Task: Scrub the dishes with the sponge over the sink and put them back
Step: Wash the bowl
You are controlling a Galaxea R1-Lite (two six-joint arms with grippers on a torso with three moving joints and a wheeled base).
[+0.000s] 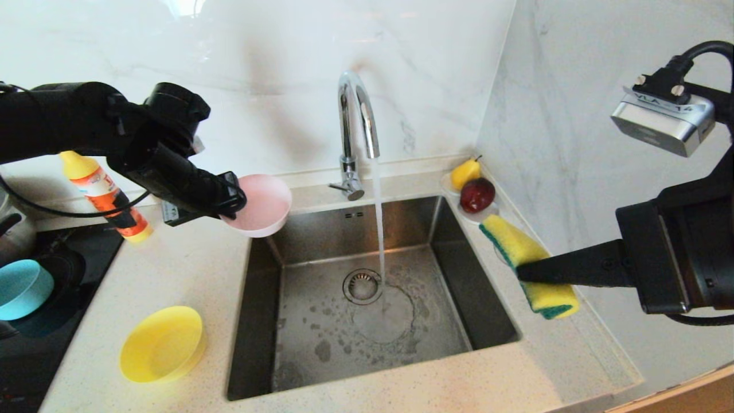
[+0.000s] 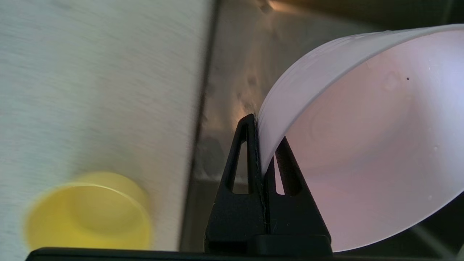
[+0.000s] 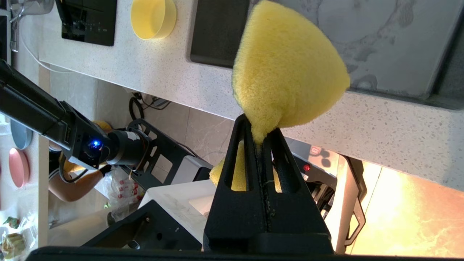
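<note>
My left gripper (image 1: 232,201) is shut on the rim of the pink bowl (image 1: 261,203), held tilted in the air above the sink's (image 1: 287,252) back-left corner. From the left wrist the bowl (image 2: 366,137) fills the right of the view, its wall pinched at my left gripper (image 2: 261,145). My right gripper (image 1: 522,271) is shut on the yellow sponge (image 1: 530,267) with its green side, over the sink's right rim; the right wrist shows that sponge (image 3: 286,69) squeezed at my right gripper (image 3: 259,136). The yellow bowl (image 1: 163,343) sits on the counter left of the sink; the light blue bowl (image 1: 22,288) lies on the black hob.
Water runs from the curved chrome tap (image 1: 355,120) down beside the drain strainer (image 1: 362,285). An orange bottle (image 1: 106,195) stands behind my left arm. A pear (image 1: 464,172) and a red fruit (image 1: 477,194) sit on a saucer in the back-right corner by the wall.
</note>
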